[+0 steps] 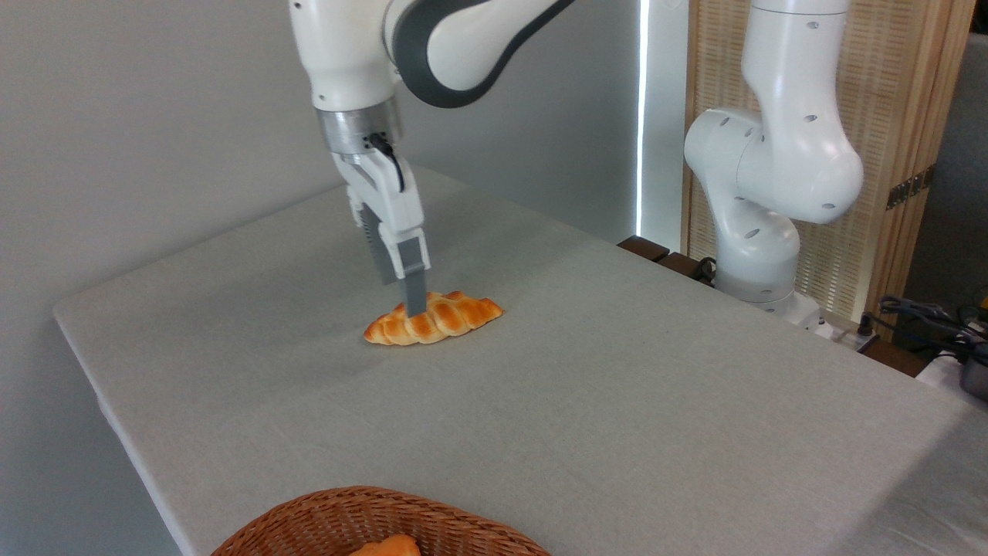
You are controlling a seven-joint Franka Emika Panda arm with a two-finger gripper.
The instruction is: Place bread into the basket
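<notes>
On my one camera I have the gripper (414, 307) edge-on, its tip at the bread's (434, 318) back edge, so I cannot tell its opening or any grasp. The bread lies mid-table (617, 371), well apart from the basket (324, 519) (cropped at the bottom edge).

1. The bench (617, 401) is covered in a plain pale grey cloth and runs from its far corner at 12 o'clock down to the near edge.
2. A braided loaf (432, 319), glossy golden-orange, lies flat on the cloth a little toward 11 o'clock from the bench's middle, its long axis pointing roughly 2 to 8 o'clock.
3. A wicker basket (324, 517), reddish-brown, sits at the 6 o'clock edge, cut off by the frame, well apart from the loaf.
</notes>
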